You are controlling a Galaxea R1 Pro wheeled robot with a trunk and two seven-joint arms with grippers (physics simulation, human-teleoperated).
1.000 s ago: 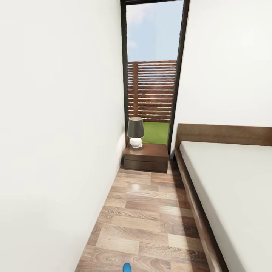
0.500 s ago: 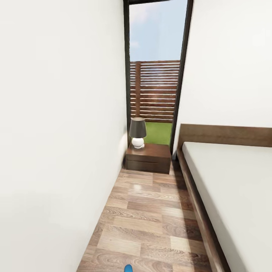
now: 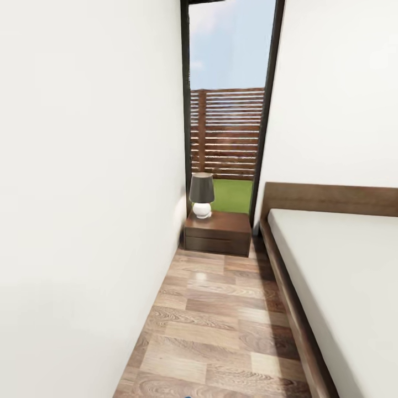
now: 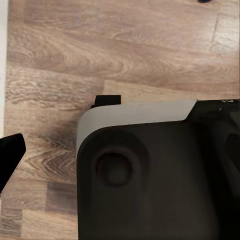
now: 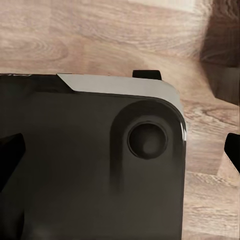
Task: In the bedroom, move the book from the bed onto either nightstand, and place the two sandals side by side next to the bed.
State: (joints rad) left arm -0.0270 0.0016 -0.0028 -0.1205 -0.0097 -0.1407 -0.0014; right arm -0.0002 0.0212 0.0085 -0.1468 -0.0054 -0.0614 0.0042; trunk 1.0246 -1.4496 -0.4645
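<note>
Nightstand stands at the far end of a narrow strip of wood floor, against the tall window, with a small lamp on its back-left corner and the rest of its top bare. To the right runs the bed; the part of the mattress in sight is bare, with no book on it. Both wrist cameras look down at the robot's dark base over the floor planks. Only dark slivers of fingers show at the edges, so I cannot tell how wide either gripper stands. The robot seems to be driving through the room in search of the book and sandals. To do this well, it should keep to the middle of the lane, off the wall and the bed frame, and turn the head toward the mattress.
</note>
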